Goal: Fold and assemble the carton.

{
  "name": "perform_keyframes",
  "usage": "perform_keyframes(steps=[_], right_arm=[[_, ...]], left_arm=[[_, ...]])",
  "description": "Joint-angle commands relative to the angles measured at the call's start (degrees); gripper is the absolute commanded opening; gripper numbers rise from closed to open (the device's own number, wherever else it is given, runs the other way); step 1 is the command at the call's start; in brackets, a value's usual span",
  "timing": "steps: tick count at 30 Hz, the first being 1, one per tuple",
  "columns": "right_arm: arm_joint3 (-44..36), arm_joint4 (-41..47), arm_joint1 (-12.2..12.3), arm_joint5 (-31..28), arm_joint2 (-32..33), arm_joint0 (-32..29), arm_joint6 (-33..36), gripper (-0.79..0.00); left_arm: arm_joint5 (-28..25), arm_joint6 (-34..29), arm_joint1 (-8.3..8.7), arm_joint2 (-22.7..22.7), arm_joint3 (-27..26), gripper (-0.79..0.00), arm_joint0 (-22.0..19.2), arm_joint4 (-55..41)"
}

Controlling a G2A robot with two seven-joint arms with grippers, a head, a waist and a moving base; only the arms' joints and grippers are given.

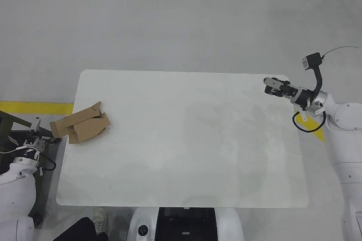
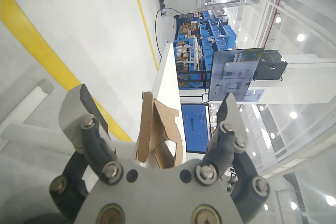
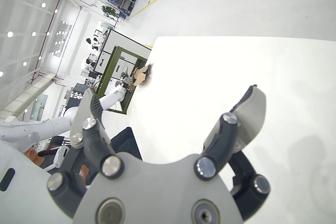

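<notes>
Carton [image 1: 79,125] lies at the edge of the table [image 1: 187,144], just beside the spread-open, empty left hand [image 1: 43,132].

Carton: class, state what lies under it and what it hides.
The carton rests on the white table, one end overhanging its left edge. Anything beneath the cardboard is hidden.

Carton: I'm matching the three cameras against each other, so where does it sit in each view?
Top view: carton overhanging the left edge of the white table, beside the left gripper.
Left wrist view: carton close ahead, between the open fingers.
Right wrist view: carton small, at the table's far edge.
Shared landmark: that table edge under the carton.
</notes>
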Motion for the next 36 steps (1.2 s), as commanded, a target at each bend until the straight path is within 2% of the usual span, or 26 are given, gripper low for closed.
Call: perform_keyframes(steps=[1,7,14,15,17,24,25,36], right_arm=[[0.00,0.00,0.00,0.00,0.00,0.00,0.00,0.000],[0.00,0.00,0.00,0.00,0.00,0.00,0.00,0.000],[0.00,0.00,0.00,0.00,0.00,0.00,0.00,0.000],[0.00,0.00,0.00,0.00,0.00,0.00,0.00,0.000],[0.00,0.00,0.00,0.00,0.00,0.00,0.00,0.000],[0.00,0.00,0.00,0.00,0.00,0.00,0.00,0.000],[0.00,0.00,0.00,0.00,0.00,0.00,0.00,0.000],[0.00,0.00,0.00,0.00,0.00,0.00,0.00,0.000]], left_arm=[[-0.37,-1.21,-0.11,0.37,0.44,0.000,-0.30,0.49],[-0.36,-4.83,-0.14,1.29,1.45,0.000,-0.96,2.07],[-0.31,-5.76,-0.29,1.91,2.19,0.000,-1.80,3.06],[-0.29,-5.80,-0.30,1.98,2.26,-0.092,-1.89,3.20],[-0.16,-6.05,-0.32,2.10,2.37,-0.348,-2.05,3.37],[-0.17,-6.75,-0.37,2.29,2.55,-0.748,-2.42,3.53],[-0.24,-6.82,-0.35,2.29,2.52,-0.785,-2.46,3.54],[-0.97,-9.26,0.06,0.56,1.81,-0.785,-2.77,-0.18]])
